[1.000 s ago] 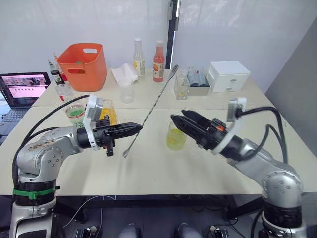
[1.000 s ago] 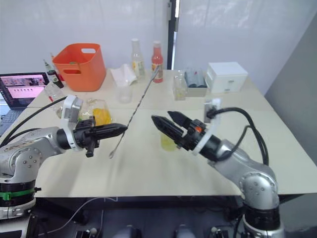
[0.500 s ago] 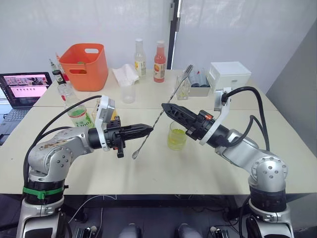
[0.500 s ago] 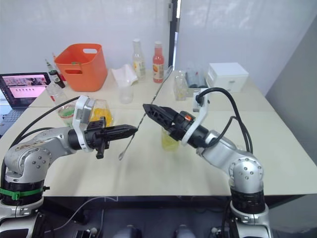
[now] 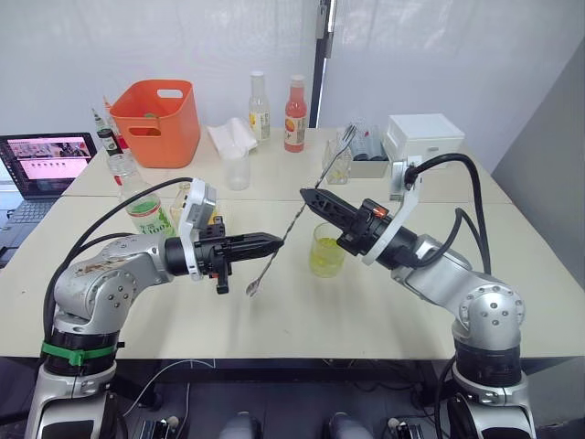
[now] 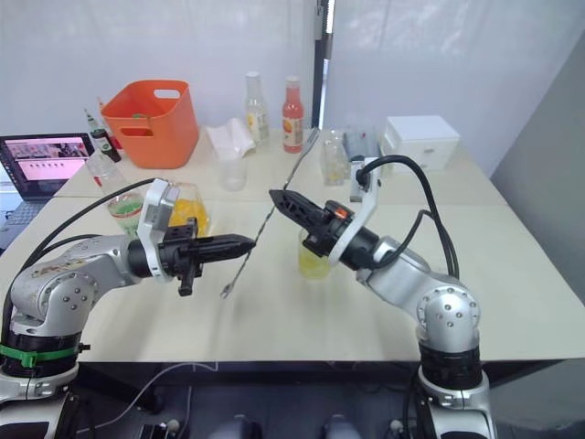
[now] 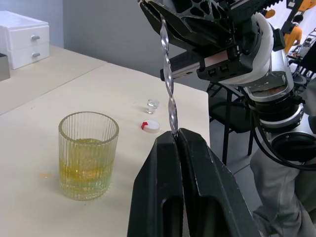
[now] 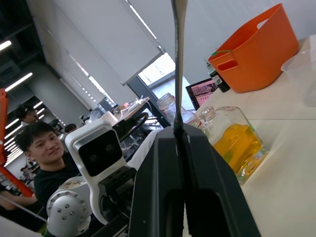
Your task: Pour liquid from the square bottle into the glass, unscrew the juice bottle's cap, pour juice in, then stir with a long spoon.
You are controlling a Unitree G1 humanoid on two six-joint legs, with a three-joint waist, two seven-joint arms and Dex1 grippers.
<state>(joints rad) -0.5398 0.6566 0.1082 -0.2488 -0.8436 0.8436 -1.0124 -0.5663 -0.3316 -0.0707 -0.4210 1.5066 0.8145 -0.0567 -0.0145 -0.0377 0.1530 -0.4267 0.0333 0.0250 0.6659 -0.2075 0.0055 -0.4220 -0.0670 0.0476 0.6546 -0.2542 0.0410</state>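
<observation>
Both my grippers are on the long spoon (image 5: 294,217), which hangs over the table (image 5: 274,320) near its middle. My left gripper (image 5: 272,243) has its fingers pressed together on the lower shaft, just above the bowl. My right gripper (image 5: 307,196) has its fingers closed on the shaft higher up, about midway along.

Long axis: a steep diagonal. The small bowl points down and toward my near left, clear of the table top; the handle end rises to the far right, up toward the clear items at the far side.

Glass (image 5: 326,251): stands on the table just right of the spoon's lower half, under my right gripper, yellow-green liquid in its lower part. The spoon is outside it.

Left wrist view adds: the spoon's shaft is twisted, and it emerges straight from between my closed fingers (image 7: 165,182); the glass is ribbed; the white cap (image 7: 150,126) with its red mark lies on the table beyond the glass, a small clear stopper (image 7: 153,104) just past it.

Right wrist view adds: the shaft runs up from between my closed right fingers (image 8: 158,197); the square bottle (image 8: 234,138) with orange liquid stands on the table beyond, the orange bin (image 8: 252,49) further off, and a person (image 8: 42,158) is in the background.

Juice bottle (image 5: 139,203) stands at the left, behind my left arm.
</observation>
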